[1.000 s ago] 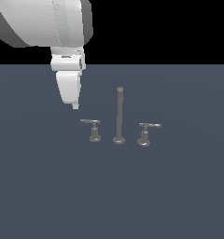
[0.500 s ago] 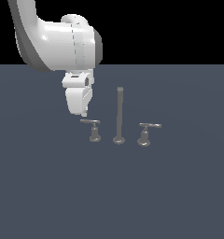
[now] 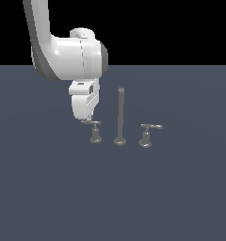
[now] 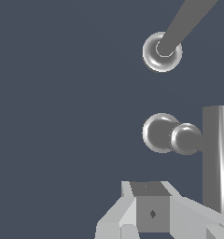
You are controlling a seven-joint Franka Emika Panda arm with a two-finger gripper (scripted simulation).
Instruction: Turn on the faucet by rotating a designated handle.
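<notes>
Gripper (image 3: 87, 118) of the white arm hangs directly above the handle (image 3: 92, 123) at the exterior view's left end of the faucet (image 3: 120, 117); whether its fingers are apart, or touching the bar, cannot be told. Three grey pieces stand on the dark surface (image 3: 181, 197): one tall spout rod and two lever handles.

I see a made-up computer world, not a real room. Around the faucet (image 3: 120, 117) the flat grey floor (image 3: 181, 197) spreads out plain and smooth, with no marks. Behind the faucet, past the floor's far edge, everything is just black.
</notes>
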